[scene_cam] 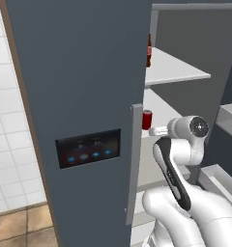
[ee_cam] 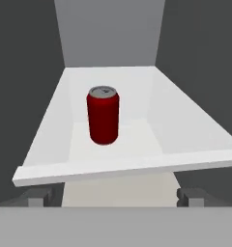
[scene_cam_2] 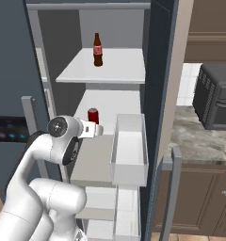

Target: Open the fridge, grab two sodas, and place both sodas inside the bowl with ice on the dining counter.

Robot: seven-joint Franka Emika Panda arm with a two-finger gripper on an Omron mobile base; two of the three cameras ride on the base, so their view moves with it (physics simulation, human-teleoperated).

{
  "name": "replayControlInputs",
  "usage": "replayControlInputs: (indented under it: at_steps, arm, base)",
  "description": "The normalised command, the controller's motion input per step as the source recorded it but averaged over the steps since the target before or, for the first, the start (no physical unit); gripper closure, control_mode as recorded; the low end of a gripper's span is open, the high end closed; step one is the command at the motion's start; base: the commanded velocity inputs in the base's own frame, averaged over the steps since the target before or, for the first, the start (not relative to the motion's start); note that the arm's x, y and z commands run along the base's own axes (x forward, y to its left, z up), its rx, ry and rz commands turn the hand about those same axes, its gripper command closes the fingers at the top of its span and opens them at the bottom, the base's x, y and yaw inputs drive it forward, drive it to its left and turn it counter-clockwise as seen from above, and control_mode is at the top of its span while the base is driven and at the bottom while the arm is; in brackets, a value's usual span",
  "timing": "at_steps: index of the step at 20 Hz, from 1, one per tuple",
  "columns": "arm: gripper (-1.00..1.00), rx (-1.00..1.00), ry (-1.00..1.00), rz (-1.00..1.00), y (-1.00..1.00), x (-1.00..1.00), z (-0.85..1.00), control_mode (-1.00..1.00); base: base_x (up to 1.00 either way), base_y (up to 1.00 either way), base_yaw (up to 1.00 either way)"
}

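one soda can (ee_cam: 103, 115), one brown bottle (scene_cam_2: 97, 49)

1. My feeds are evenly lit and flat; I can't make out a single light source in any view.
2. In the hand view the white shelf (ee_cam: 137, 140) reads brightest, while the walls at 9 and 3 o'clock fall to dark grey.
3. The soda can (ee_cam: 103, 116) carries a soft vertical sheen and throws only a faint shadow at its base.
4. In the left base view the fridge door (scene_cam: 84, 96) is a uniform matte slate, no glare; its panel lights (scene_cam: 89, 155) glow blue.
5. Edges look slightly soft and pixelated everywhere; I see no motion blur or bending toward the corners.
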Motion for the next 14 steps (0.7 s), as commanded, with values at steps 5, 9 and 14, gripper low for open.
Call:
replayControlInputs:
  at_steps: [5,9,14]
  arm:
    - [-1.0,0.0,-0.01,0.0,0.01,0.33,0.0,-1.0]
    - [-1.0,0.0,0.0,0.0,0.0,0.12,0.04,-1.0]
    - [-1.0,0.0,0.0,0.0,0.0,0.07,0.02,-1.0]
  base:
    - [0.0,0.0,0.0]
    - [0.0,0.0,0.0]
    - [0.0,0.0,0.0]
